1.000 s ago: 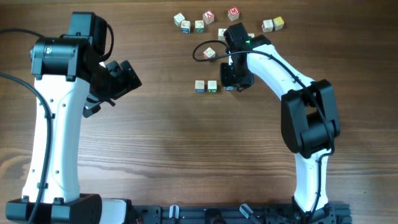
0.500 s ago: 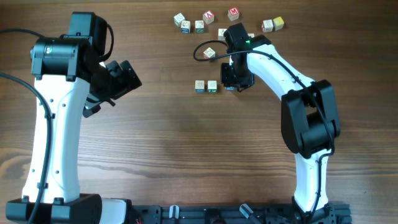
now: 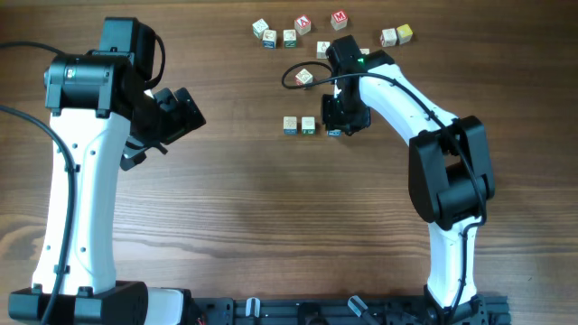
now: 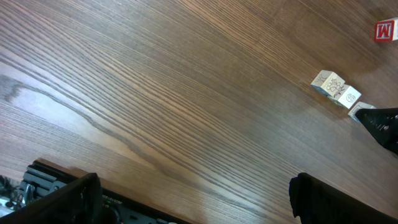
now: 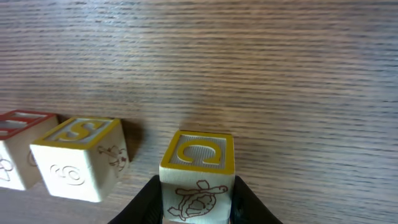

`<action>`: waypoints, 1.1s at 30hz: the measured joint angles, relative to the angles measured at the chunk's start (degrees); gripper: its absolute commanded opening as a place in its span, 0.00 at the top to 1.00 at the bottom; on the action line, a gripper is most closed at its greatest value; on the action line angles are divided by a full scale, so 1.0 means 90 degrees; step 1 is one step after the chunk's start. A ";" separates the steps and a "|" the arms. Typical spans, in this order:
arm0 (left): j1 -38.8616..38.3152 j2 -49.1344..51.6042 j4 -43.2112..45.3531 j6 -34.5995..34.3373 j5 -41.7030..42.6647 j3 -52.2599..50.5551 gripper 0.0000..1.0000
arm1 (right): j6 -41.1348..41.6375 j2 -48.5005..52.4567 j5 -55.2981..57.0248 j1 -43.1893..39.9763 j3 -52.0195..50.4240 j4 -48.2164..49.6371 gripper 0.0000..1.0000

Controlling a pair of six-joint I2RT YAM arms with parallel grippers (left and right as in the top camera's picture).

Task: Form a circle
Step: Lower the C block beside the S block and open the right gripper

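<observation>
On the far half of the wooden desk (image 3: 271, 226), right of centre:

1. Yellow-lettered cube (image 5: 198, 167). White, with a yellow-framed letter on top and an outline animal on the side facing the wrist camera. It stands at the right end of a short straight row. Its underside is out of frame, so whether it rests on the desk or sits just clear of it cannot be told.
2. Right pincer (image 3: 336, 126). Closed on the yellow-lettered cube, with one finger (image 5: 144, 200) pressed against each side. It points down over the end of the row.
3. Middle cube (image 5: 78, 158). Yellow S on top, slightly turned, just beside item 1 with a narrow gap between them.
4. End cube (image 5: 12, 155). Red-framed top, close against the middle cube and partly cut off by the edge of the wrist view.
5. Scattered cubes (image 3: 289, 38). A loose group along the far edge, beyond the row, some with red tops.
6. Lone cube (image 3: 304, 78). Sits between the scatter and the row, beside a black cable (image 3: 287, 74).
7. Left pincer (image 3: 181, 108). Jaws spread wide and holding nothing, raised over bare wood on the left, well apart from every cube.
8. Circle. Its pieces lie as one straight line and one scatter, not in a ring.
</observation>
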 measured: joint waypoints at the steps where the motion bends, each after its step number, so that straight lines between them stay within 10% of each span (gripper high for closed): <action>1: 0.0000 0.0000 0.0000 0.0000 0.0000 0.0000 0.00 | 0.0012 0.0000 -0.0034 0.0000 0.0000 0.0000 0.78; 33: 0.0000 0.0000 0.0000 -0.0002 0.0000 0.0000 0.00 | 0.0015 0.0000 -0.0532 0.0000 0.0000 0.0355 0.64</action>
